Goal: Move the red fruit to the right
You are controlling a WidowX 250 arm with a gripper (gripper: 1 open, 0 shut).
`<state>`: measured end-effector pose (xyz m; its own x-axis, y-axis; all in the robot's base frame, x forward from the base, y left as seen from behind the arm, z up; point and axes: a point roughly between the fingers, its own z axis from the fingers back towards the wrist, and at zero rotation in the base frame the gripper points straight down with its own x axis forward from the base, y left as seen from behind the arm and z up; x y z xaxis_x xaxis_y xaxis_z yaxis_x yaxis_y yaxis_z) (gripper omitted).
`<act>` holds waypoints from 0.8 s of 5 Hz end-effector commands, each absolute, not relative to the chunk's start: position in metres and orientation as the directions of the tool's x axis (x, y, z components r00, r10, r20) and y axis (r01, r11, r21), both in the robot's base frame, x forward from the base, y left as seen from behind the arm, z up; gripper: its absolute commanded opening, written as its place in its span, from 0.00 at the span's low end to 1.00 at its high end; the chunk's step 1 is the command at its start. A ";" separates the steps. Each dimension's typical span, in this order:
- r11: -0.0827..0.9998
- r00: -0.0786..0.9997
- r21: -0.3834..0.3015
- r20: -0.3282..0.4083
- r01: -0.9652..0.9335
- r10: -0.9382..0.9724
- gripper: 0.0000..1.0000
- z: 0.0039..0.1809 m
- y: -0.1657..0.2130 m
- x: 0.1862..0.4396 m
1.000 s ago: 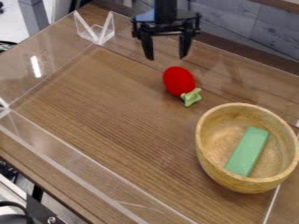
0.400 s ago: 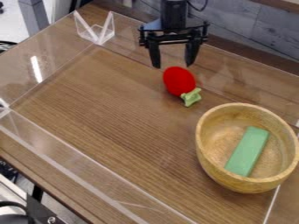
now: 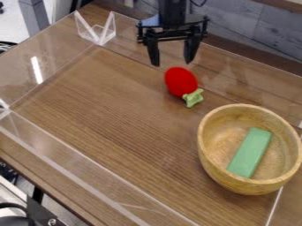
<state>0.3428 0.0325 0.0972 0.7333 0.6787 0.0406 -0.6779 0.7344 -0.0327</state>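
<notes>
free: bare wooden tabletop (image 3: 106, 115) left and near | obstacles: wooden bowl (image 3: 213, 150) near right, holding green block (image 3: 249, 152); red fruit (image 3: 179, 80) centre | bounds: clear walls (image 3: 35, 146) left and near | above: gripper (image 3: 172, 61) with spread jaws, far of fruit

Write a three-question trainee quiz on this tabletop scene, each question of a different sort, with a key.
1. True or false: the gripper is shut on the red fruit.
2. Multiple choice: where is the green block? A) on the bare table B) inside the wooden bowl C) between the gripper's fingers
3. Fill in: the red fruit's leafy cap points toward the ____.

Key
1. False; the gripper is open and hangs above and behind the fruit, which lies on the table.
2. B
3. wooden bowl
</notes>
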 end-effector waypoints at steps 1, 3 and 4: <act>0.733 0.728 -0.064 0.093 -0.677 0.680 1.00 0.115 0.030 0.340; 0.698 0.693 -0.057 0.086 -0.713 0.715 1.00 0.110 0.036 0.343; 0.667 0.663 -0.051 0.083 -0.743 0.744 1.00 0.107 0.045 0.351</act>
<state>0.3422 0.0418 0.0885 0.6698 0.7417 0.0346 -0.7419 0.6705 -0.0118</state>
